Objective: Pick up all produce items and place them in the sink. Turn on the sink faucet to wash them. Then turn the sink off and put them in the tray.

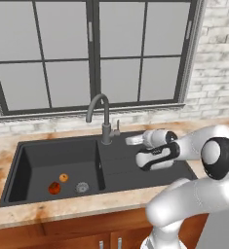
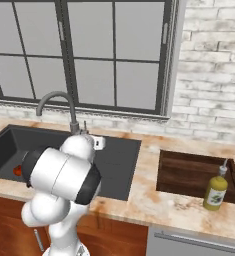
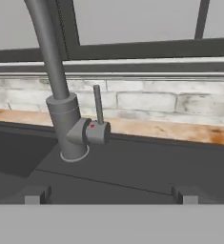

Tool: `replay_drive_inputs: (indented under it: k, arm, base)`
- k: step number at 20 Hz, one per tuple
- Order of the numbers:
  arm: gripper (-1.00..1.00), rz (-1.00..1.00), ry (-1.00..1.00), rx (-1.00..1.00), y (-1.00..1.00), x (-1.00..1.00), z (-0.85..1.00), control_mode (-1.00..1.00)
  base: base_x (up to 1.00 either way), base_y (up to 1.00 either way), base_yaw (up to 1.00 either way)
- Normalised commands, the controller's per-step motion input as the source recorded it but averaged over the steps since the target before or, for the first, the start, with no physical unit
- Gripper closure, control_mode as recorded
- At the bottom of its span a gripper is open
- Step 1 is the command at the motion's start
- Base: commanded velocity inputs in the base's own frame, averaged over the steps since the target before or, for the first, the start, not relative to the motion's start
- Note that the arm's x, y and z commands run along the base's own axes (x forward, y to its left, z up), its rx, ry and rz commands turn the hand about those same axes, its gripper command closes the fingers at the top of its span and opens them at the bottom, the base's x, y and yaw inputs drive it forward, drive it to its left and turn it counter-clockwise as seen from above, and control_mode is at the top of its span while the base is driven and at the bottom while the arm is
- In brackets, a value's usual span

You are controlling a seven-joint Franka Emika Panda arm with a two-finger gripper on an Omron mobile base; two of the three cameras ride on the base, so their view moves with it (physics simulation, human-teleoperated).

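Two produce items lie in the basin of the dark sink (image 1: 33, 155), far off to the left of my fingers and well below them: the red tomato-like ball (image 1: 54, 188) and the smaller orange-tan ball (image 1: 63, 177), close together, near the round drain (image 1: 82, 186). Placement looks done, so I judge the wash step is in hand.

My gripper (image 3: 108, 194) hangs over the flat drainboard side of the sink, fingers spread to their widest, nothing between them. In the hand view one fingertip (image 3: 35, 195) rises at lower left, the other at lower right.

Gooseneck faucet (image 3: 61, 95) stands ahead of my fingers and left of centre. Its side lever (image 3: 98, 105) rises roughly upright from the valve body, nearly straight ahead, apart from both fingertips. No contact yet.

Reasoning on pose: I point level toward the back wall so the lever falls into the gap between the fingers; wide spread gives clearance round the thin stem. No water shows at the spout, so I take the tap as off.

Wooden tray (image 2: 194, 172) sits on the counter well to my right, a yellow-green bottle (image 2: 216, 190) at its front rim.
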Motion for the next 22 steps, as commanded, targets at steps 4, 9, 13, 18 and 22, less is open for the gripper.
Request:
replay_drive_inputs:
  k: [4,9,13,18,22]
  arm:
    - [-1.0,0.17,-0.03,-0.03,0.0,0.1,0.53,-1.0]
    - [-1.0,0.05,-0.05,-0.13,0.16,-0.03,0.66,-1.0]
    - [-1.0,0.0,-0.02,-0.18,0.37,-0.07,0.68,-1.0]
    - [-1.0,0.02,0.02,-0.24,0.66,-0.02,0.3,-1.0]
    - [-1.0,0.09,0.0,-0.05,0.45,-0.07,-0.15,-1.0]
  base:
    - [0.0,0.0,0.0]
    - [0.0,0.0,0.0]
    - [0.0,0.0,0.0]
    - [0.0,0.0,0.0]
    - [0.0,0.0,0.0]
